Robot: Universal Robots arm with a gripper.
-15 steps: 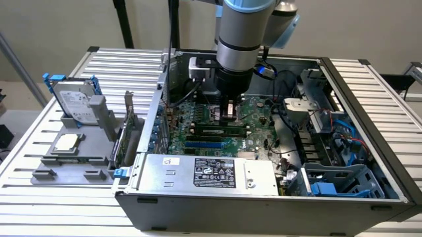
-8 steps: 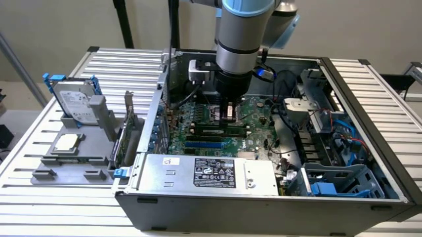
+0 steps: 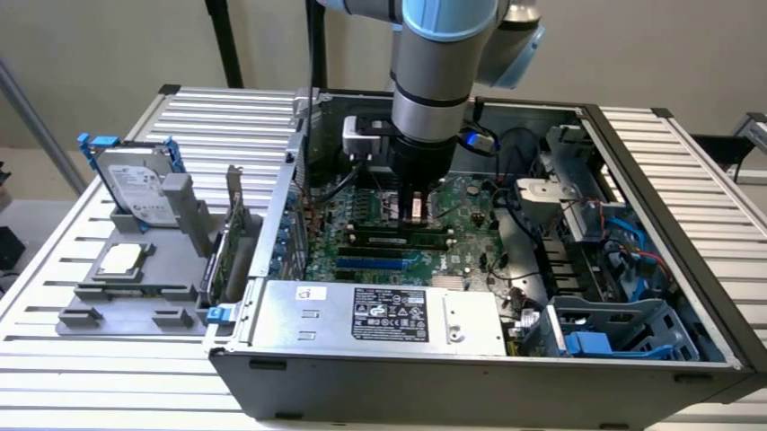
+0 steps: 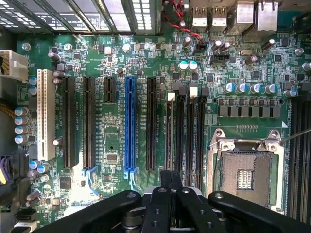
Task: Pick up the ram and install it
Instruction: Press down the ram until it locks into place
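Exterior view: the arm is reaching down into the open computer case, its gripper hanging clenched just above the motherboard.

Sitting across the board just below the fingertips is the ram, a dark-chipped green stick lying along the memory slots, apparently seated, though the angle is making that hard to judge. In the wrist view the gripper is showing its black fingers pressed together with nothing between them, pointing over the motherboard near the blue slot and the empty processor socket.
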